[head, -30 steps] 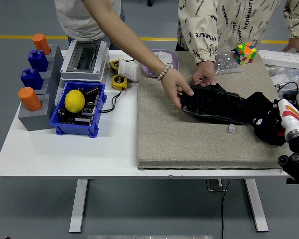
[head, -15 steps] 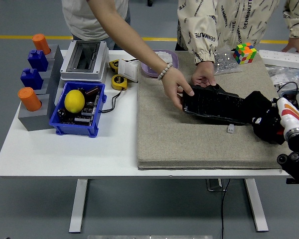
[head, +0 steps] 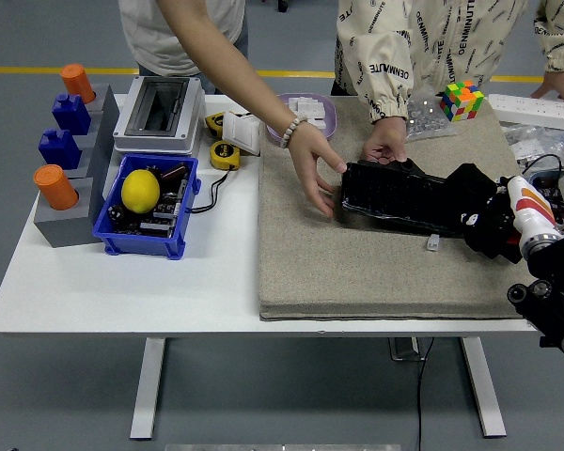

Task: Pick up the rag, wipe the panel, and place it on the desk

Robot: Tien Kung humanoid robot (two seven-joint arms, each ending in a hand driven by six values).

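A black panel (head: 395, 197) lies on the grey felt mat (head: 357, 272) at centre right. My right hand (head: 479, 218), black with a white and orange wrist, lies against the panel's right end. Black on black hides its grip, and I cannot make out a separate rag. One person's bare hand (head: 315, 174) holds the panel's left edge. A second person's hand (head: 385, 146), in a printed cream sleeve, rests on its far edge. A small white piece (head: 432, 242) lies on the mat just in front of the panel. My left arm is out of view.
Left of the mat are a blue bin (head: 127, 235) with a yellow fruit (head: 141, 190), a grey stand (head: 75, 197) with orange and blue blocks, a white box (head: 160, 113) and two tape measures (head: 226, 153). A purple bowl (head: 305, 115), colour cube (head: 462, 100) and cables (head: 545, 155) lie behind and to the right.
My right hand has slid left and a little farther in along the panel's right end. The bare hand has shifted left to the panel's left edge, and the panel has turned slightly.
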